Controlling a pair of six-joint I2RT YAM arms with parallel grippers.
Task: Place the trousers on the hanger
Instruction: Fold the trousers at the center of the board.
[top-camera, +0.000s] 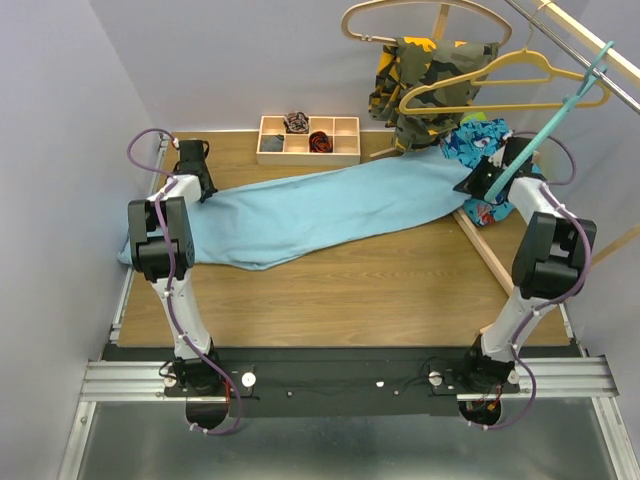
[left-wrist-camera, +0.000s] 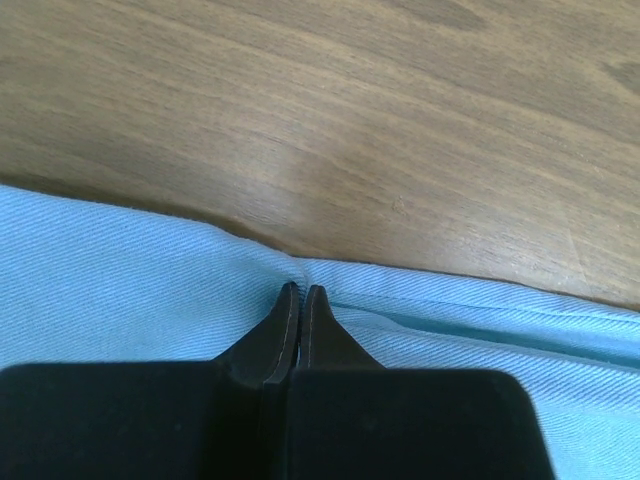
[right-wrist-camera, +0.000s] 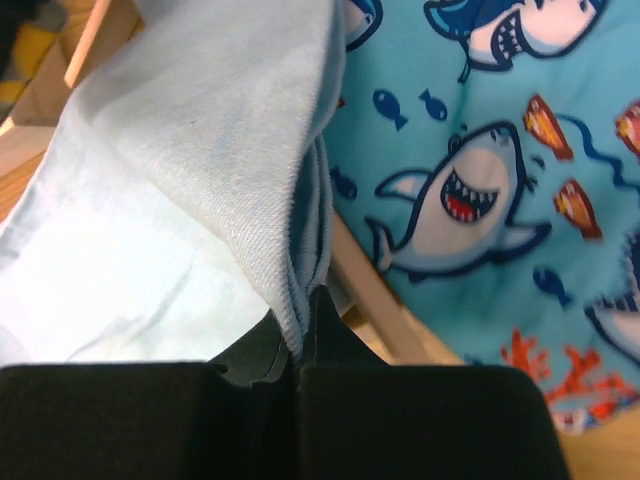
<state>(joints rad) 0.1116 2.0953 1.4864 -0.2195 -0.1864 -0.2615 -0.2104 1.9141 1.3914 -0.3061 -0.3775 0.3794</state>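
Sky-blue trousers lie across table; left gripper fingers together on thin fold; right gripper clamped on hem beside shark-print cloth. Risk: shallow pinch slips on lift; teal hanger close by, easily knocked.

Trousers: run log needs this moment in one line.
trousers spread out; left end effector shut on trousers; right end effector shut on trousers; hanger bare
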